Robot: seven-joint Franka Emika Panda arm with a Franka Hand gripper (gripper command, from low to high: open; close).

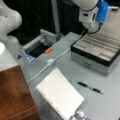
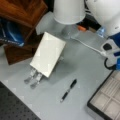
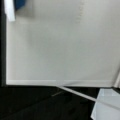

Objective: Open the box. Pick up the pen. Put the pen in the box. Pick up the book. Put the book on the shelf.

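While the lid stood open: beige-lined black-rimmed box [image 1: 96, 51] at a front view's right.
Gripper: fingers hidden, grip state cannot be told.
Pen: slim black pen [image 1: 90, 87] lay on grey table [image 2: 82, 65].
Book: white spiral notebook [image 1: 59, 96] beside brown shelf [image 1: 13, 93].

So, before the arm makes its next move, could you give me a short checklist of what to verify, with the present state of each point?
1. Box open: ok. The beige compartments show from above in both front views.
2. Compartments free for the pen: ok as far as they show; nothing lies in them.
3. Pen reachable: ok. It lies flat on the grey table, apart from the box and the notebook.
4. Pen picked up: not ok. It is on the table.
5. Notebook on the wooden shelf: not ok. It leans tilted on a metal stand.
6. Gripper state: cannot tell. The arm's wrist hangs above the box's back edge; the fingers do not show.
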